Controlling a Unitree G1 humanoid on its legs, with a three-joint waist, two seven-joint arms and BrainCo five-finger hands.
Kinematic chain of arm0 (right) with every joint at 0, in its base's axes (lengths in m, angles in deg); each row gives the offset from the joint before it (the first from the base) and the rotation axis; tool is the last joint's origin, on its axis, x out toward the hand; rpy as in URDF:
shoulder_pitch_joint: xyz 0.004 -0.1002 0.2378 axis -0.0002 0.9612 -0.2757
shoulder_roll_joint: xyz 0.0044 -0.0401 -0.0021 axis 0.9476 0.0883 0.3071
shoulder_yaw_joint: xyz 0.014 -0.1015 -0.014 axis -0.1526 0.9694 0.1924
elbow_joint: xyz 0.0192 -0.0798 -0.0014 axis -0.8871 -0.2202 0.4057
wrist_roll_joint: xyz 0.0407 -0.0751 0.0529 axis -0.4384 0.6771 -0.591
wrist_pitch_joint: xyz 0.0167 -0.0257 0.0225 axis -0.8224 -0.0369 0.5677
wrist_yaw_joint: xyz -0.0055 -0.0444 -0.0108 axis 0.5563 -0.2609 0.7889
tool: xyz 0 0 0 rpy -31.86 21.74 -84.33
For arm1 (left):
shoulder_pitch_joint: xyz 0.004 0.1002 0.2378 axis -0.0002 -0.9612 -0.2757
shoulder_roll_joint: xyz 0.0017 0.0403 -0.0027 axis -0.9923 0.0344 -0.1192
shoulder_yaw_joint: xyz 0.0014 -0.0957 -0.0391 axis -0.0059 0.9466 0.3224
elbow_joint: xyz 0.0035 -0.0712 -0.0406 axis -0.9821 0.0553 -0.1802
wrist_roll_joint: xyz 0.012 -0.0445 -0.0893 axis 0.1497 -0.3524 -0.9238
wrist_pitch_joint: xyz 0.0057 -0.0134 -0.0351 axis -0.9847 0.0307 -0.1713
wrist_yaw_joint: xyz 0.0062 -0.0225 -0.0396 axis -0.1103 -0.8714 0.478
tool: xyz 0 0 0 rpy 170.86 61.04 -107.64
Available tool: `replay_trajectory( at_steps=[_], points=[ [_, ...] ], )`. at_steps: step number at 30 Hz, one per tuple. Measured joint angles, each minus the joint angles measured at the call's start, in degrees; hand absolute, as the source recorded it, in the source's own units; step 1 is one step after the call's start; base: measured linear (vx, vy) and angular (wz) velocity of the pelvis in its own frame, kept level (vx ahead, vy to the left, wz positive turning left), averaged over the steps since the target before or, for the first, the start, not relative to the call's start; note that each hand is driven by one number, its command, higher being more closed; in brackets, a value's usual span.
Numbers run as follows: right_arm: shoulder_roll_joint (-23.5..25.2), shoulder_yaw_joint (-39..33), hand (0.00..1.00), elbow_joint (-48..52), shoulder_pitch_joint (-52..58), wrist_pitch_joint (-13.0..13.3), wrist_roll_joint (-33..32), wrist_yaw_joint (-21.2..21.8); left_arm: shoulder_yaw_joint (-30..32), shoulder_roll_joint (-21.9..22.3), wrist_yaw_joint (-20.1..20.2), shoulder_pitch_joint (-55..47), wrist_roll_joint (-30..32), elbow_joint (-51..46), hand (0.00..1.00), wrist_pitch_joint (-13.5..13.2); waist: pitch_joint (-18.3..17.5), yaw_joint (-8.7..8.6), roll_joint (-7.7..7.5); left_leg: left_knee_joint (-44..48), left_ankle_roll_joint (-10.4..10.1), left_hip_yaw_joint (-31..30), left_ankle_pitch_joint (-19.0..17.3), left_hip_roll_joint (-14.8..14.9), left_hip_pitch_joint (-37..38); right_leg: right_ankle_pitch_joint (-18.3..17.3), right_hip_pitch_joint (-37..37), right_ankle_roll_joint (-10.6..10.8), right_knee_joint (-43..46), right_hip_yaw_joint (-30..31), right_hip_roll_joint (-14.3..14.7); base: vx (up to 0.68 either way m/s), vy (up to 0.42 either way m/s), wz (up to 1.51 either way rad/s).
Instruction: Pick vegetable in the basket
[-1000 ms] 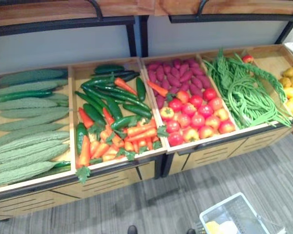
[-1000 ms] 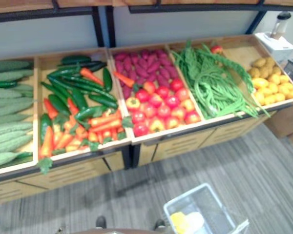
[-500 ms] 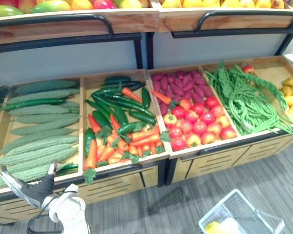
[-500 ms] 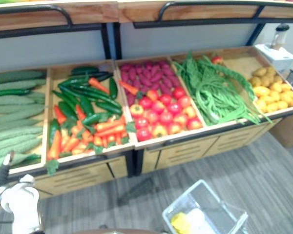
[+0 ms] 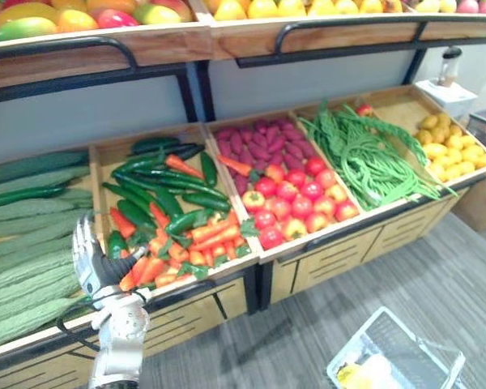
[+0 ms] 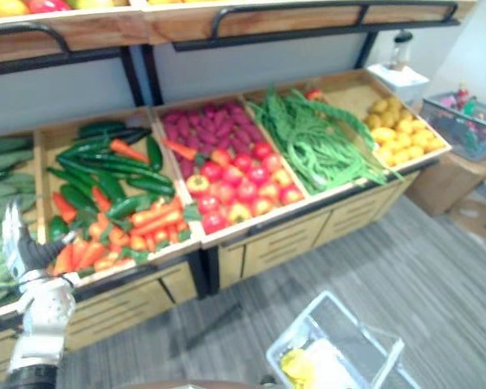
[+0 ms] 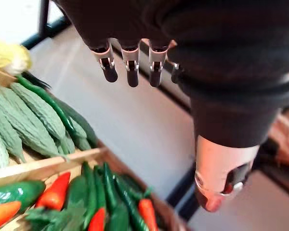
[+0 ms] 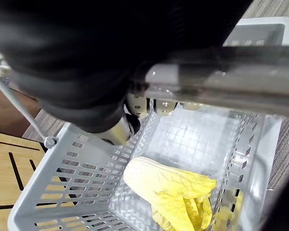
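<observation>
Your left hand [image 5: 89, 255] hovers released, empty, near the carrots [image 5: 209, 232]. Lower it over one, close firmly. Your right hand [image 8: 135, 103] grasps the basket handle [image 8: 221, 86].

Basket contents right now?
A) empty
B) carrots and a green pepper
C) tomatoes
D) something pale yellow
D: the right wrist view shows a pale yellow vegetable lying on the bottom of the white basket, with nothing red, orange or green in it.
</observation>
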Motion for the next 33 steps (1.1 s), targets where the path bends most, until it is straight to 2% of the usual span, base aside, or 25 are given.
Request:
replay_trajectory(
  at_steps=[3,7,10,17,21,29,33],
  points=[
    [-1.0,1.7,1.0,1.2,-0.1,0.0,0.3,0.3,-2.8,-4.4,3.6,3.2,1.2,5.6,0.0,0.7,0.7,-0.76,0.64,0.0,0.1,1.0,-0.2,-0.2,-0.4,0.3,-1.0,0.1,0.0,0.9,-0.1,0.03,0.012,-0.17],
    [-1.1,2.0,1.0,2.0,-0.2,0.0,0.4,1.0,-7.7,-7.0,7.7,7.7,3.4,8.5,0.0,1.1,2.1,-0.88,1.0,0.0,0.0,1.1,-0.2,-0.1,-0.7,0.7,-1.1,0.1,-0.4,0.9,0.0,0.03,-0.006,-0.03],
    [-1.1,4.4,1.0,4.1,-0.3,0.0,0.3,1.0,-13.7,-8.7,9.6,11.0,5.7,8.7,0.0,0.7,3.3,-0.81,1.08,0.0,-0.1,1.6,-0.3,-0.1,-1.1,0.7,-1.7,0.1,-0.5,1.1,0.0,0.04,-0.011,-0.05],
    [-1.2,8.2,1.0,7.2,-0.9,0.2,0.4,1.0,-20.7,-9.0,11.9,16.7,5.8,8.7,0.0,-0.2,4.3,-0.52,1.16,0.0,-0.1,2.5,-0.2,0.2,-2.7,0.8,-4.0,0.0,0.3,1.5,-0.2,0.02,-0.01,-0.05],
    [-1.0,9.2,1.0,8.9,-1.4,0.3,0.5,1.0,-24.5,-9.4,12.4,21.1,5.8,8.8,0.0,-0.7,5.2,0.42,1.31,0.1,-0.1,2.6,-0.2,0.5,-4.5,0.8,-6.2,0.0,1.4,1.4,-0.4,-0.01,-0.005,0.0],
    [-0.9,9.8,1.0,9.5,-2.9,0.3,0.4,0.9,-25.8,-9.4,12.9,24.3,5.8,11.2,0.0,0.0,7.1,1.18,0.62,1.9,-0.1,3.3,-0.4,0.7,-6.9,0.8,-8.1,0.1,2.9,1.5,-0.8,-0.01,-0.004,0.02],
    [-0.9,9.8,1.0,9.7,-2.9,0.2,0.4,0.8,-25.4,-9.2,13.1,24.7,5.8,12.1,0.0,1.4,7.4,1.27,0.53,2.0,-0.1,3.6,-0.4,0.7,-7.8,0.8,-9.0,0.1,3.3,1.9,-0.8,0.0,0.0,0.0]
  ],
)
